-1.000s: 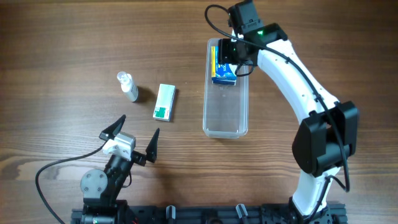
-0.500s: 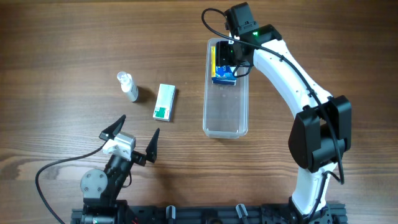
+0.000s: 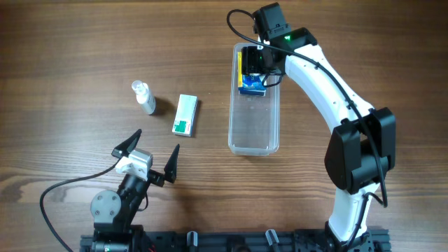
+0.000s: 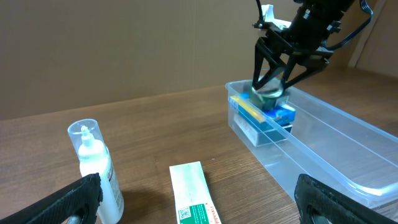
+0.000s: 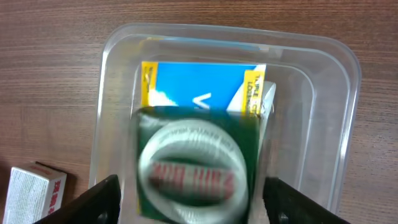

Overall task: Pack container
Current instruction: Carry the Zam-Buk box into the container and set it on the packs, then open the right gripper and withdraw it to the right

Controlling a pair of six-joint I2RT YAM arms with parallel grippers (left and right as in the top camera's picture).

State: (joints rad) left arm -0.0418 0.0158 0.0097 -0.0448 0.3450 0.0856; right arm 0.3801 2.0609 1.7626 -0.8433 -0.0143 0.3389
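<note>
The clear container [image 3: 253,129] lies lengthwise right of the table's middle; it also shows in the left wrist view [image 4: 348,149] and the right wrist view [image 5: 336,93]. A blue and yellow box [image 3: 252,87] lies at its far end [image 4: 277,115] [image 5: 199,81]. A green pack with a white round top [image 5: 196,162] sits over that box, blurred, between the spread fingers of my right gripper [image 5: 193,202] [image 3: 256,66], which is open; the fingers do not touch it. My left gripper [image 3: 150,157] [image 4: 199,199] is open and empty near the front left.
A white and green box [image 3: 185,114] [image 4: 196,196] [image 5: 34,190] lies flat left of the container. A small white bottle [image 3: 144,96] [image 4: 93,165] lies further left. The near half of the container holds nothing.
My right arm shifted slightly to the left over the container's far end a second ago, then held still. The left arm has not moved.
</note>
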